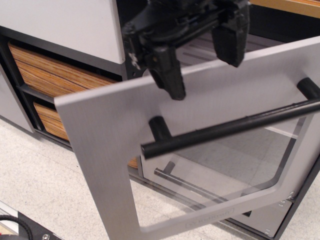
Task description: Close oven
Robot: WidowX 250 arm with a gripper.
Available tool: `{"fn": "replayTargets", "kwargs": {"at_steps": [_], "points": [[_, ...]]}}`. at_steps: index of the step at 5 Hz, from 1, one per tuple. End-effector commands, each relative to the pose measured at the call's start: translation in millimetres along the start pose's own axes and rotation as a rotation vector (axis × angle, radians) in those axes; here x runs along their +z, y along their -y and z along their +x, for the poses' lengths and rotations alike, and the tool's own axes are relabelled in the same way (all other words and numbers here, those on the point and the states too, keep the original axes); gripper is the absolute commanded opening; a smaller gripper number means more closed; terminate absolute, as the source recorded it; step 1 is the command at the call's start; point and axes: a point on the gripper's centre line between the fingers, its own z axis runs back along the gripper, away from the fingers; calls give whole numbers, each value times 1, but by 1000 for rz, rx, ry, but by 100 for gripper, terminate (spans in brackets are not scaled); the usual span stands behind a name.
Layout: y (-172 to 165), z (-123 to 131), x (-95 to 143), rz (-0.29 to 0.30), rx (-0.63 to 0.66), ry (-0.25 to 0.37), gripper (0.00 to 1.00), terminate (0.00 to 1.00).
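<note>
A toy oven (107, 165) fills most of the view, its brushed grey door raised partway and leaning toward the camera, not yet shut against the dark cabinet behind it. A thick black bar handle (230, 127) runs across the door from lower left to upper right, standing off the surface on two short posts. Below the handle is a rounded clear window (220, 170); through it a thinner black bar handle (192, 186) on a grey drawer can be seen. A black gripper (202, 55) hangs at the door's top edge with its two fingers spread apart, empty, the left finger (167, 75) overlapping the door's front face. To the left, two orange-brown wood-grain drawers (47, 75) sit stacked under a white panel (60, 22). Pale speckled floor (35, 185) lies in the near left.
</note>
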Motion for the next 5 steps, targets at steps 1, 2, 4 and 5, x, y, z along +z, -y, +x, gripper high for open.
{"fn": "replayTargets", "kwargs": {"at_steps": [1, 2, 4, 5], "points": [[-15, -1, -40, 32, -251, -61, 100, 0], [-20, 1, -77, 36, -292, -30, 100, 0], [-1, 30, -101, 31, -307, 117, 100, 0], [7, 46, -102, 18, -300, 173, 100, 0]]}}
